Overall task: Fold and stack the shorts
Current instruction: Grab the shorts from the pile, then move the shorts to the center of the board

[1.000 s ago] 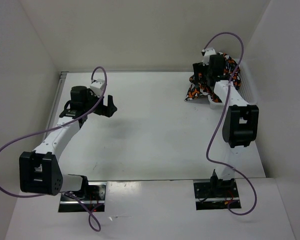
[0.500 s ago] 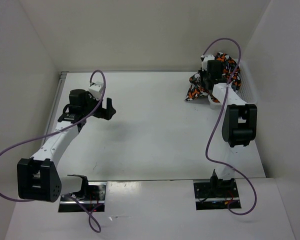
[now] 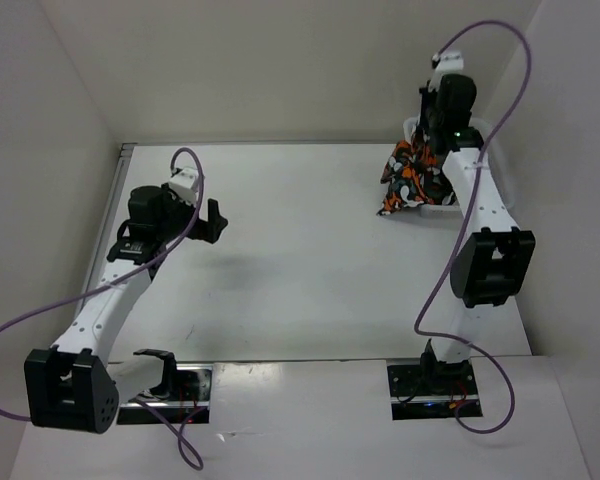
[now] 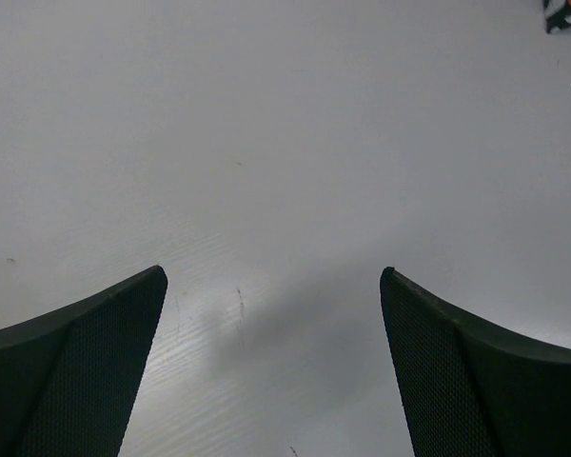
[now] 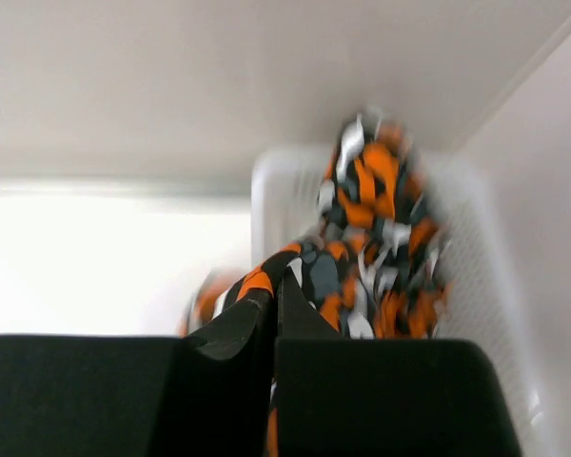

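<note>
The shorts [image 3: 410, 176], orange, black, white and grey blotched fabric, hang in a bunch at the back right and spill from the basket toward the table. My right gripper [image 3: 432, 138] is raised over them and shut on a fold of the cloth. In the right wrist view the fingertips [image 5: 274, 286] pinch an orange and black fold, and the rest of the shorts [image 5: 385, 214] drapes blurred into the basket. My left gripper [image 3: 218, 218] hovers open over bare table at the left, its jaws wide apart [image 4: 273, 276]. A corner of the shorts [image 4: 566, 13] shows far off.
A white mesh basket [image 5: 271, 190] stands against the right wall at the back right; its front rim [image 3: 435, 209] shows under the fabric. Walls close in the table at the back, left and right. Purple cables loop from both arms.
My right gripper has shut on the shorts and risen, pulling the fabric up out of the basket. The left arm has drifted slightly to the left, still open.
</note>
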{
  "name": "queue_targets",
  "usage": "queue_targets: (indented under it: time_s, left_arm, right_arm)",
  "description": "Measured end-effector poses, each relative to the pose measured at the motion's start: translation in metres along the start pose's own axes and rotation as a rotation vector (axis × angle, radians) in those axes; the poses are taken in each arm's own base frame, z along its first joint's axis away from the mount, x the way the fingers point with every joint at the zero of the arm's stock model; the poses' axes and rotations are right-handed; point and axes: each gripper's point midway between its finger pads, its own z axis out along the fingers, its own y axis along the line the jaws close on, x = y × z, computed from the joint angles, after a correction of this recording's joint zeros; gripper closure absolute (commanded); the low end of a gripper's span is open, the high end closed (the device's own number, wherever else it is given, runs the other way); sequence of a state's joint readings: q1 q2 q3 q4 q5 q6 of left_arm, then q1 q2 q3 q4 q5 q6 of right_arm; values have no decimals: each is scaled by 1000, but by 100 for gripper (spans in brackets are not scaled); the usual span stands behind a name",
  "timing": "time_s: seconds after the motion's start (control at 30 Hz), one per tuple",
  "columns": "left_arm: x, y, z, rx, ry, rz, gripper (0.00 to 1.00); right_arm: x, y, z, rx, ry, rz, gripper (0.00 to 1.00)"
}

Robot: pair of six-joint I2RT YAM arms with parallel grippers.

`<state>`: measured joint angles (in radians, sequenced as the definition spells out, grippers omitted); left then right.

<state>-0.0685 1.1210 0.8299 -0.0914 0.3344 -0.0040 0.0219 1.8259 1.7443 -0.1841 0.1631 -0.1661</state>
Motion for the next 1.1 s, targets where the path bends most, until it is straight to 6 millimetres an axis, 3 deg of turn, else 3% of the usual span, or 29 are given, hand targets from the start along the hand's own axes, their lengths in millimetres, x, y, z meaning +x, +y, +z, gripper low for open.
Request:
queue_targets:
  time_s: [0.03, 0.1, 0.17, 0.2, 0.23, 0.27, 0.3, 0.37, 0.4, 0.47, 0.5, 0.53, 0.57, 0.6, 0.67, 0.7, 0.73, 0.8, 0.83, 0.9, 0.97, 1.03, 1.1]
  left_arm:
    - [-4, 1, -2, -8, -16, 6, 1]
    - [-14, 2, -8, -26, -52, 20, 1]
    - [-24, 5, -14, -46, -90, 31, 1]
    - [-30, 7, -17, -57, -112, 37, 1]
    - [-36, 12, -23, -77, -135, 40, 1]
    - [-40, 16, -27, -94, -152, 42, 1]
    - [-45, 21, -32, -116, -172, 44, 1]
    - [-53, 31, -43, -165, -205, 45, 1]
    - [-56, 35, -48, -185, -218, 46, 1]
    - [-61, 43, -57, -220, -239, 45, 1]
    - [-62, 47, -61, -237, -246, 43, 1]
    - [-63, 51, -63, -252, -250, 41, 1]
    - [-62, 57, -66, -271, -250, 35, 1]
    - [-61, 63, -68, -292, -250, 29, 1]
    - [-59, 74, -73, -325, -244, 17, 1]
    - [-57, 77, -75, -337, -241, 11, 1]
    - [-55, 80, -76, -343, -234, 5, 1]
    - [-50, 76, -74, -320, -211, -4, 1]
    - [-46, 71, -72, -288, -192, -11, 1]
    - [-36, 58, -65, -218, -145, -27, 1]
    - [-17, 41, -49, -135, -65, -50, 1]
    - [-2, 34, -37, -98, -6, -66, 1]
    - [18, 33, -24, -83, 64, -91, 1]
  right_arm:
    - [-27, -2, -9, -2, -51, 13, 100]
    - [-104, -7, -40, -9, -217, 47, 100]
    - [-181, 8, -89, -58, -391, 61, 100]
    - [-207, 20, -112, -91, -457, 66, 100]
    - [-238, 46, -146, -169, -535, 67, 97]
    - [-257, 68, -172, -238, -592, 72, 86]
    - [-274, 95, -201, -333, -646, 81, 83]
    - [-286, 143, -246, -528, -700, 79, 83]
    - [-286, 156, -256, -585, -704, 79, 83]
    - [-276, 182, -262, -666, -680, 71, 74]
    - [-263, 202, -260, -697, -646, 54, 40]
    - [-248, 226, -257, -735, -602, 34, 17]
    - [-228, 258, -256, -788, -552, 0, 2]
    - [-205, 291, -257, -843, -499, -36, 0]
    - [-141, 356, -256, -955, -347, -114, 0]
    - [-104, 381, -254, -999, -261, -153, 0]
    - [-73, 393, -249, -1019, -183, -185, 0]
    - [-30, 394, -233, -1020, -51, -210, 0]
    - [-18, 385, -221, -1002, -2, -199, 0]
    - [-19, 355, -188, -934, 35, -134, 0]
    - [-31, 312, -148, -827, 38, -41, 0]
    - [-39, 274, -116, -725, 25, 13, 3]
    - [-37, 251, -93, -648, 26, 40, 7]
